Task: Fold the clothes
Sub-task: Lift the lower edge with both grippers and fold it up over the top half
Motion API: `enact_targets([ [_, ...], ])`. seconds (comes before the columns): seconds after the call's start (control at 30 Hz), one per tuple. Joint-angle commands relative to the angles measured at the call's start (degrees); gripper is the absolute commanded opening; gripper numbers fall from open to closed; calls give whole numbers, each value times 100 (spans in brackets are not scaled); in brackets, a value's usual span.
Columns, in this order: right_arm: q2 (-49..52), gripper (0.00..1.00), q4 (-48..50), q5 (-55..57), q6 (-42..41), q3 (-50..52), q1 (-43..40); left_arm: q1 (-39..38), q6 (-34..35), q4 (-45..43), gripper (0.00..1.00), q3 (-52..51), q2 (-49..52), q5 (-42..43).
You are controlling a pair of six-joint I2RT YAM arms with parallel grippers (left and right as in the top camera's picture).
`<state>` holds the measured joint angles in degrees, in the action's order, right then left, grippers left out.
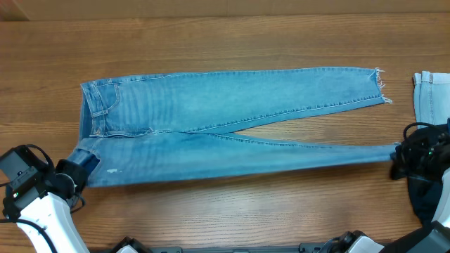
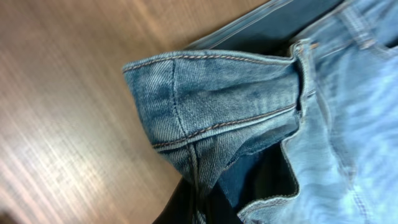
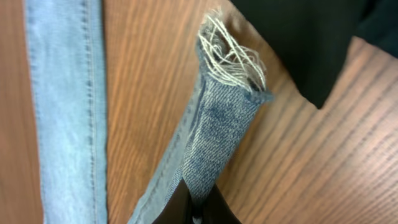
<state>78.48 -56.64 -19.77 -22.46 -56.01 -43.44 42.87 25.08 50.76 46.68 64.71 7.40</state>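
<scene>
Overhead view: a second denim piece is cut off by the right edge. Left wrist view: the left claw shows only as dark tips at the bottom edge, partly covered by the jeans waistband. Right wrist view: the right claw is likewise cropped, and a dark cloth runs off the top edge.

Bare table runs along the frame's top and lower centre — jeans fill the middle, another denim piece blocks the right edge.

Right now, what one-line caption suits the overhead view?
Light-blue jeans have their near leg held up off the wooden table, left gripper pinching the waistband corner, right gripper the near leg's hem.
</scene>
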Motion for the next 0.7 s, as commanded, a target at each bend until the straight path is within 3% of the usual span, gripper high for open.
enact_targets([
  [0.0, -122, 4, 332, 468, 11, -514, 98, 168, -136, -752, 4, 236, -107, 87],
  [0.17, -120, 4, 756, 490, -15, -623, 739, -85, -138, -1598, 4, 236, -92, 463],
  [0.33, 42, 4, 1165, 634, 15, -636, 1329, -1158, -413, -2258, 4, 238, 166, 256],
  [0.47, 402, 4, 1178, 1045, 125, -925, 1891, -1687, -485, -2291, 4, 529, 595, -39],
  [0.67, 1180, 4, 1279, 1226, 140, -1558, 2127, -1794, -605, -2389, 4, 1130, 1239, -343],
])
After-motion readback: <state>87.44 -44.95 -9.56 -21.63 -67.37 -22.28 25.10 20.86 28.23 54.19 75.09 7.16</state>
